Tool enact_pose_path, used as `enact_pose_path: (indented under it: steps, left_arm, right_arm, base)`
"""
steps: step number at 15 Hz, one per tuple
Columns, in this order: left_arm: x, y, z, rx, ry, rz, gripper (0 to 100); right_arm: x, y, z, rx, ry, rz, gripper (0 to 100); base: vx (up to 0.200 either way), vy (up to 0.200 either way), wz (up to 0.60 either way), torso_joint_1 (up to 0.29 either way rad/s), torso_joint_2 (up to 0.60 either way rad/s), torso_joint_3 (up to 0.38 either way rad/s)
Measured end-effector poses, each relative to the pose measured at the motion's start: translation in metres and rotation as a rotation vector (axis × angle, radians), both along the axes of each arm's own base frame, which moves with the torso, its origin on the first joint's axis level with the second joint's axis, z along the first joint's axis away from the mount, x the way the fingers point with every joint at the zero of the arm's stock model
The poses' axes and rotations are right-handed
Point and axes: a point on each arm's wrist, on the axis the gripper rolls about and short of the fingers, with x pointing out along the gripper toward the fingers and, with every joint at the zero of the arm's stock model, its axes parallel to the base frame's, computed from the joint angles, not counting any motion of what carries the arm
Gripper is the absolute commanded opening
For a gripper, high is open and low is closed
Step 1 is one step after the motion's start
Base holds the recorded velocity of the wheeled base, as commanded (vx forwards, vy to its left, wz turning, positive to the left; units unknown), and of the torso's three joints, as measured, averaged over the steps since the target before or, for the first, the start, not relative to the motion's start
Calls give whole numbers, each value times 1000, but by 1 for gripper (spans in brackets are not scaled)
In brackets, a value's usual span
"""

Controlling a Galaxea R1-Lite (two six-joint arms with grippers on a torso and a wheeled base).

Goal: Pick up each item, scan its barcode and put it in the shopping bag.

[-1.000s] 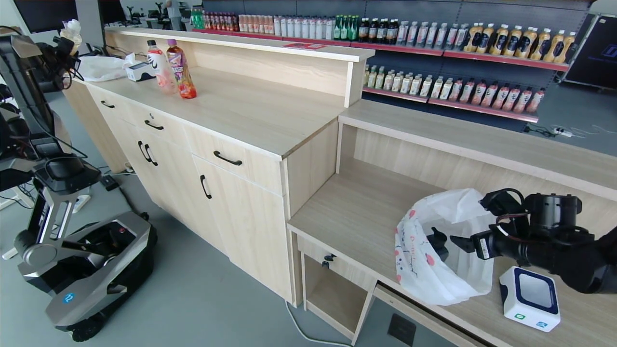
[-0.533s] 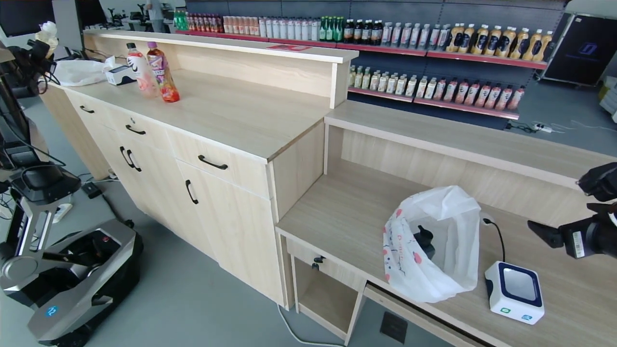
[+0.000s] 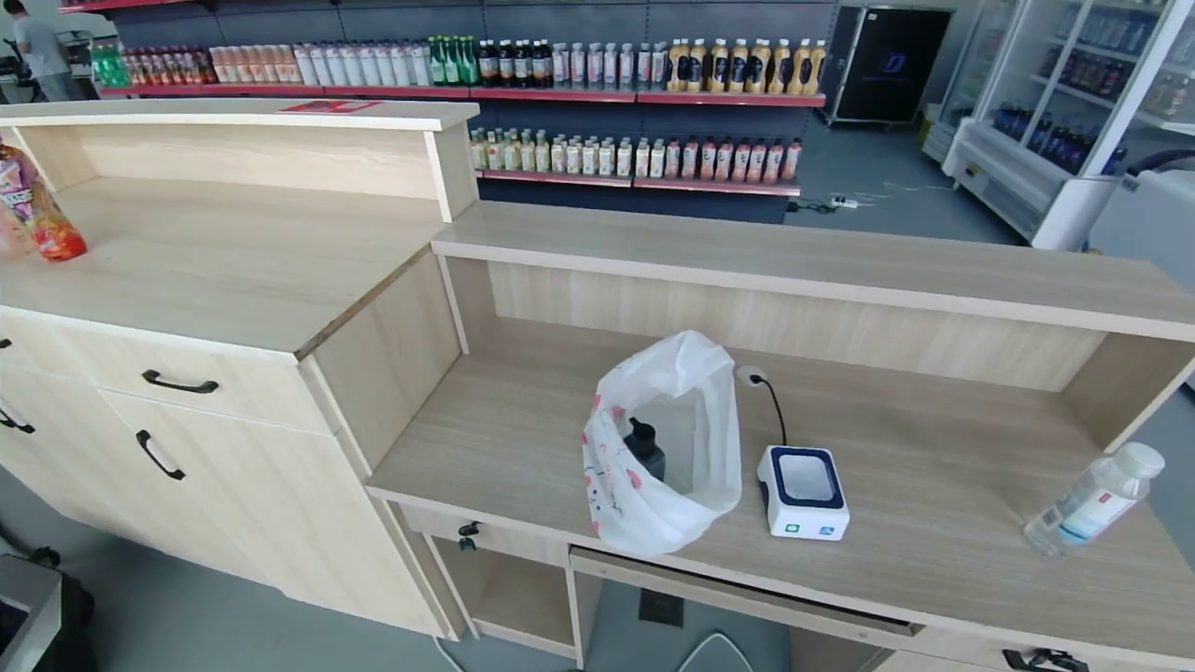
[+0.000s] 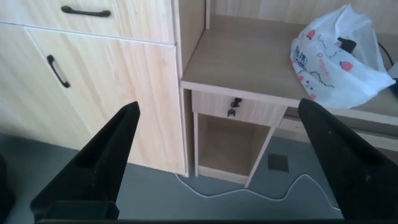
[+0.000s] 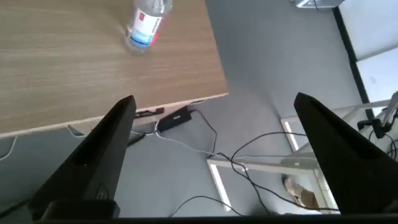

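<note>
The white shopping bag (image 3: 686, 392) stands open on the table (image 3: 934, 467), about midway along it and near the front edge. A dark pump bottle (image 3: 644, 448) sits inside the bag. Just beside the bag, toward the table's right end, lies the white scanner (image 3: 803, 478) with its window facing up. Its black cable (image 3: 777, 415) runs back toward the table's rear wall. A clear bottle with a white cap (image 3: 1092, 499) stands well apart from both, close to the front right corner of the table. The right wrist view shows it from above at that corner (image 5: 146, 25).

The left gripper (image 4: 219, 106) hangs empty with its fingers spread wide, off the table's front left corner and above the floor (image 4: 155, 193), facing the drawer (image 4: 239, 109) under the table top. The bag (image 4: 336, 56) shows beyond it. The right gripper (image 5: 214, 98) is likewise spread and holds nothing, out past the table's right end over a floor strewn with cables.

To the left a higher counter (image 3: 205, 271) carries an orange drink bottle (image 3: 33, 205) at its far left. Shelves of drinks (image 3: 467, 75) line the back wall.
</note>
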Motion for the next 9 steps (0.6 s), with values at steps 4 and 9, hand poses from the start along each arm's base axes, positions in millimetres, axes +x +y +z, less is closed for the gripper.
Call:
enact_pose_path:
  steps: [4,9]
  left_arm:
    - [0,0,0,0,0,0,100]
    - [0,0,0,0,0,0,100]
  right_arm:
    - [32,-35,-9,-30,-79,-17,100]
    - [64,-77,-49,64,-98,342,100]
  base:
    - [0,0,0,0,0,0]
    - [0,0,0,0,0,0]
